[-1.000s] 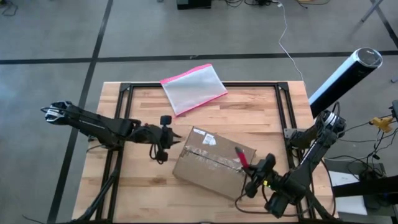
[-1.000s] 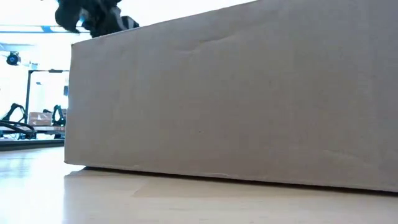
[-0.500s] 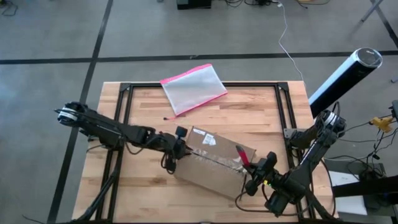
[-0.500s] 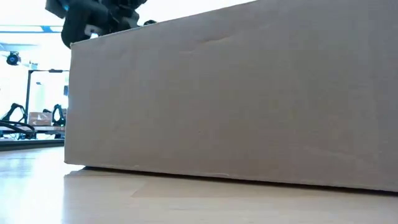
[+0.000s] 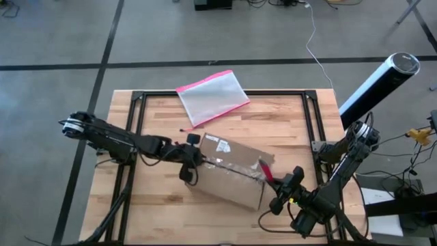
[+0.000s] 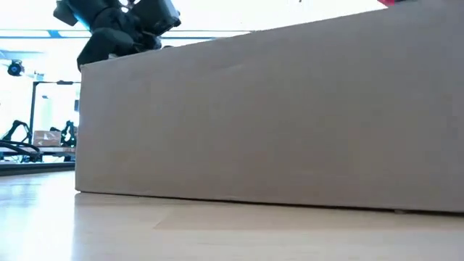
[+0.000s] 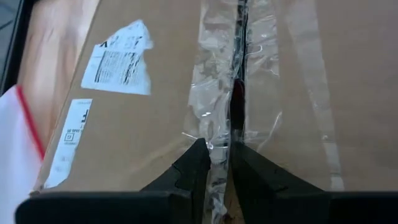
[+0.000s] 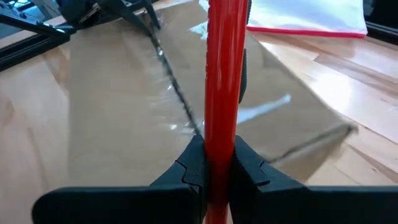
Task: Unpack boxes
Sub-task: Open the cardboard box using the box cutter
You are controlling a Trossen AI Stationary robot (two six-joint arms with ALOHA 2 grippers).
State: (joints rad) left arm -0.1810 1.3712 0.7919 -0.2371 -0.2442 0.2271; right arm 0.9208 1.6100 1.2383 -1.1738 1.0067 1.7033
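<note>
The brown cardboard box [image 5: 232, 179] lies on its bottom in the middle of the table, with clear tape along its top seam [image 7: 221, 93] and white labels [image 7: 118, 59]. It fills the low view [image 6: 268, 123]. My left gripper [image 5: 192, 162] is at the box's left end, its fingers [image 7: 217, 160] nearly shut around the tape. My right gripper [image 5: 276, 193] stands near the box's right end, shut on a red tool [image 8: 222, 74] whose far end reaches over the box top. My left gripper pinches the clear tape [image 7: 217, 177] at the left end of the seam between its two fingers. It comes slanting down from the table's left, along the seam. The box rests on the table. My right gripper pinches the red tool's shaft [image 8: 219, 140] between its two fingers, slanting in from the table's near right. The tool runs on past the fingertips, and its far end [image 5: 262, 166] lies over the box's right end. Whether it touches the box, I cannot tell.
A pink-edged translucent pouch [image 5: 213, 96] lies at the table's far edge, partly over the black frame rail [image 5: 225, 93]. A black-and-white cylinder [image 5: 379, 83] stands off the table's right side. Bare wood shows near the front left.
My left gripper has gone toward the table's right, from beside the box to the left end of its seam. The box has then slid a little toward the far left and turned, so that its near face stands squarer to the low view.
</note>
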